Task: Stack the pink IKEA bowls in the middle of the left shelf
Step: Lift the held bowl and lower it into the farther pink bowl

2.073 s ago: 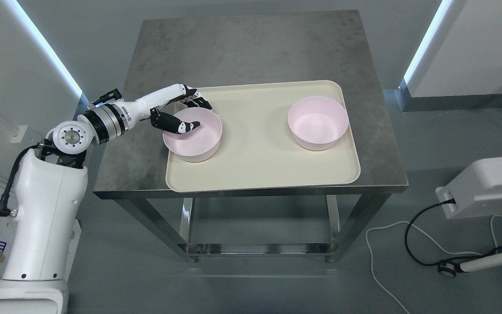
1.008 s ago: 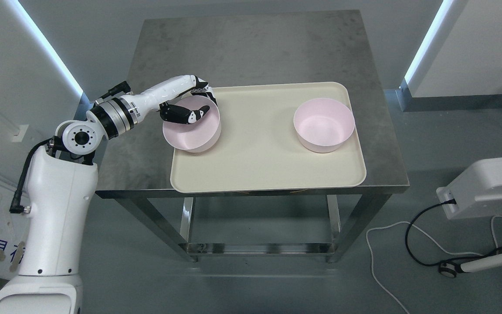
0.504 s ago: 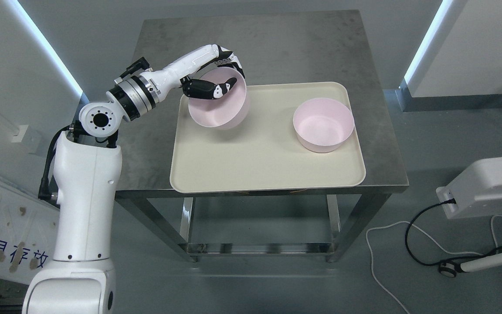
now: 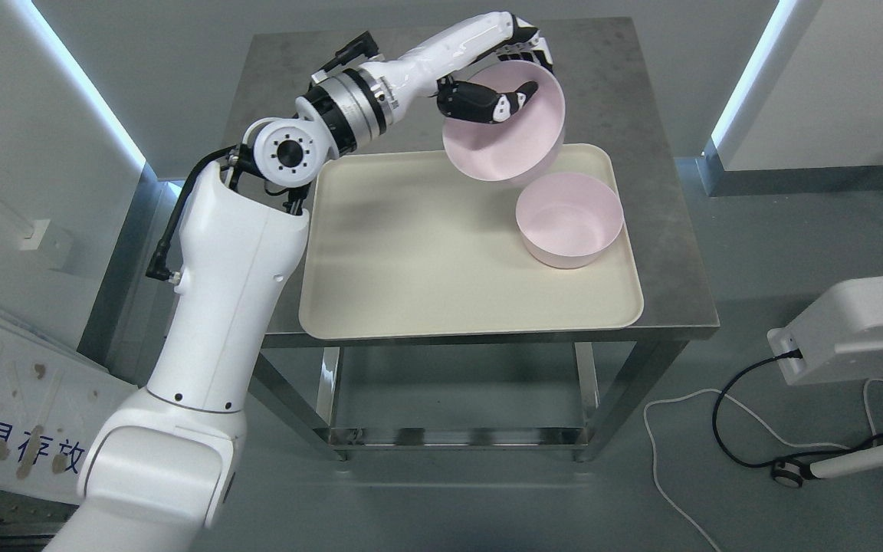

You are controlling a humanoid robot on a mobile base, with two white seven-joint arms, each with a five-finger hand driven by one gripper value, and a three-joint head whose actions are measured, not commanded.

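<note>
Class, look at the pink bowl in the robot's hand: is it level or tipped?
Tipped. The held bowl, gripped at its rim by the left hand, shows its inside toward the camera.

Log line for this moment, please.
left hand: gripping held pink bowl by rim, thumb inside | bowl: airborne, tilted, above and behind second pink bowl on tray | right hand: not visible

Steel table (image 4: 380,84) w/ cream tray (image 4: 411,261)

Probably a robotics lab: steel table (image 4: 457,69), floor cables (image 4: 717,429), wall light strips (image 4: 748,84).
</note>
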